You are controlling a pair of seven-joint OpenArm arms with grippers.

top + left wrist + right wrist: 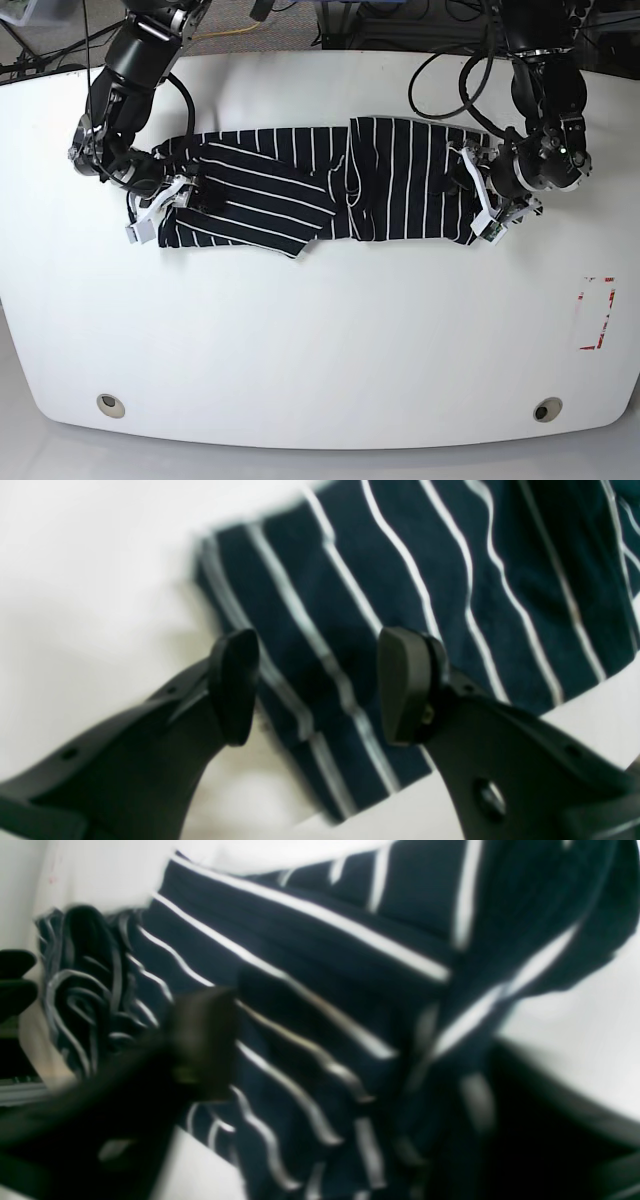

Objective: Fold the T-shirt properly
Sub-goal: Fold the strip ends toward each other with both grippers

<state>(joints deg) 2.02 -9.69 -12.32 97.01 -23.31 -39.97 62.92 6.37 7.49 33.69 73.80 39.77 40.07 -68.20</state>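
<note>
Base view, table: white table (pixel 320 340) carries the T-shirt (pixel 400 180), which lies across the far half as a long horizontal band, striped dark cloth, already narrowed lengthwise by the look of it.
Right gripper: right gripper (pixel 165 205), at the left end of the band in the base view, is low at the cloth. Right wrist view is blurred; one finger (pixel 202 1040) shows over the striped fabric, and the cloth lies below the open fingers. It is not pinching; cannot tell whether it is resting there or just clear of the cloth.
Left panel: an angled flap (pixel 255 195) lies over the band beside that gripper, stripes running diagonally, lower corner poking past the hem. Judgement: a sleeve or side turned inward, not yet squared.
Centre: a bunched vertical ridge (pixel 345 190) where the layers meet; likely needs smoothing before any crosswise fold.
Left gripper: left gripper (pixel 480 195), at the right end of the band in the base view, hovers at the shirt's edge. Left wrist view shows its fingers (pixel 235 685) partly open, nothing between them, straddling a corner of striped cloth (pixel 350 645) below.
Reason for the posture: both arms are stationed at opposite ends, probably to lift the ends and bring one over the other.
Risk: the loose flap may slide out when the ends are raised.
Right margin: a red-outlined marker (pixel 597 312) lies on the table, well apart from the shirt.
</note>
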